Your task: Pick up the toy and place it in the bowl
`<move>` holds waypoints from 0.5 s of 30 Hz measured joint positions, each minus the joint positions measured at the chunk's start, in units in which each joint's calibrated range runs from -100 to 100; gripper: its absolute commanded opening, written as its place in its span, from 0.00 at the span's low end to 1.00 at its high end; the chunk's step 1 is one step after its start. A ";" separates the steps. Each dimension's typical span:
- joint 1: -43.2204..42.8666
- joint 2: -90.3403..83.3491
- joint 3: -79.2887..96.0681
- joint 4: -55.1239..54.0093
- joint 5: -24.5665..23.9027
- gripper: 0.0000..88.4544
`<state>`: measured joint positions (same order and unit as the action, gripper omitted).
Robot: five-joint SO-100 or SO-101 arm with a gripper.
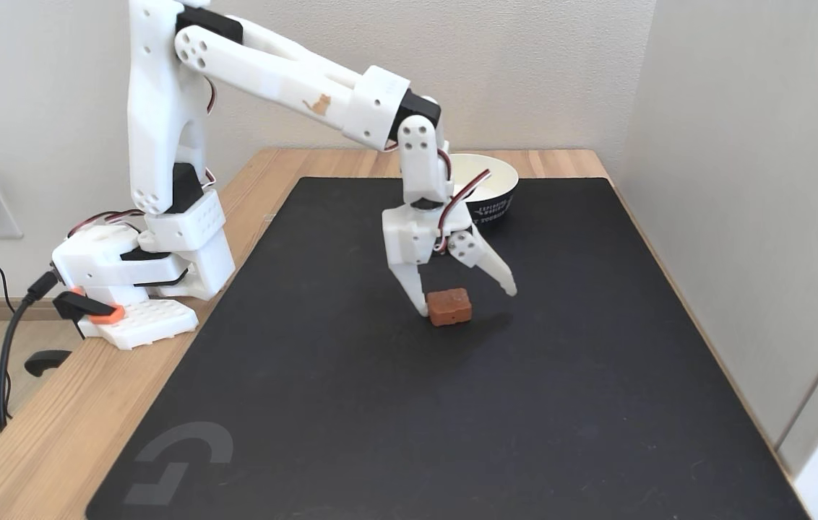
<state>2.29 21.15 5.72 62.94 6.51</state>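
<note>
Straddling the toy (450, 306), fingers (468, 302) spread wide apart: left one touching or just beside the block's left end, right one raised clear. Toy flat on black mat (380, 404), mid-bench (40, 433). Bowl (492, 189) upright at mat's far edge, behind the white arm (286, 79), well apart from toy.

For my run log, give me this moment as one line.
phase: pre-grasp | claw: open, straddling toy | toy: on black mat | bowl: behind arm, no toy inside
</note>
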 measured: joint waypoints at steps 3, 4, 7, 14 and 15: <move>0.00 1.25 -0.57 0.00 0.00 0.39; 0.00 1.50 -0.66 0.00 0.00 0.34; 0.08 1.50 -0.76 0.34 0.00 0.17; 0.25 1.50 -0.94 0.34 0.21 0.03; 0.25 1.50 -0.94 0.34 0.21 0.03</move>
<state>2.54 22.65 4.77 63.28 6.72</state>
